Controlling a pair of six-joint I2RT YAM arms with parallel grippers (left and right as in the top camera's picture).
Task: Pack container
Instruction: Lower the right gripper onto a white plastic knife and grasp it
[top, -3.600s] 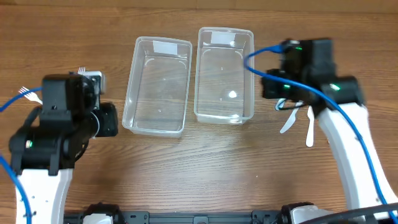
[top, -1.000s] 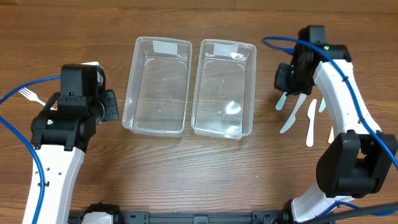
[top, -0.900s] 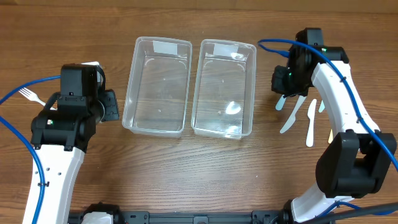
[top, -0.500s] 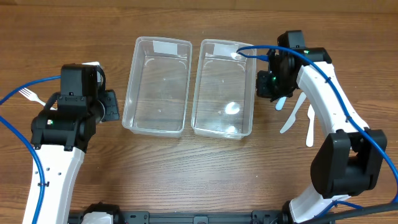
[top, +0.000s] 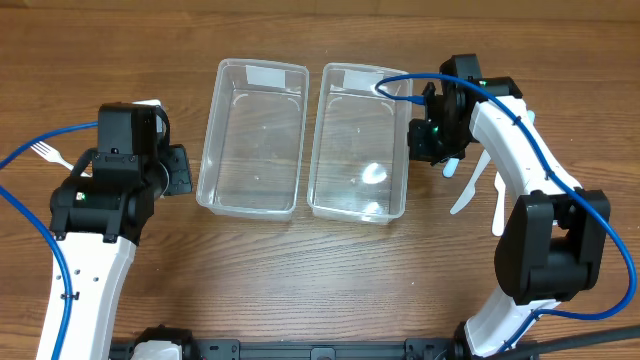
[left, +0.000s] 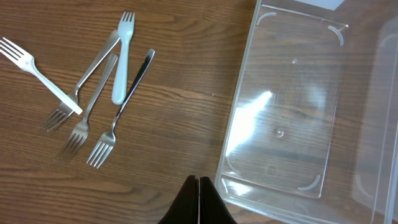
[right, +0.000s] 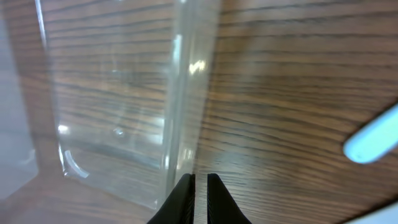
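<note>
Two clear plastic containers stand side by side, the left one (top: 253, 137) and the right one (top: 360, 140); both hold nothing. My left gripper (top: 178, 170) is shut and empty beside the left container (left: 292, 106), its tips (left: 199, 183) over bare wood. Several forks, metal (left: 93, 118) and white plastic (left: 121, 59), lie to its left. My right gripper (top: 425, 140) hovers at the right container's right wall (right: 180, 93). Its fingers (right: 200, 180) are closed to a narrow slit with nothing visibly between them. White plastic knives (top: 497, 195) lie to its right.
A white fork (top: 45, 152) lies at the far left of the table. One pale utensil handle (right: 373, 140) shows at the right edge of the right wrist view. Blue cables trail from both arms over the table.
My right gripper has moved left from above the white knives to the right container's right wall. The left arm and both containers have stayed put over the last second.
</note>
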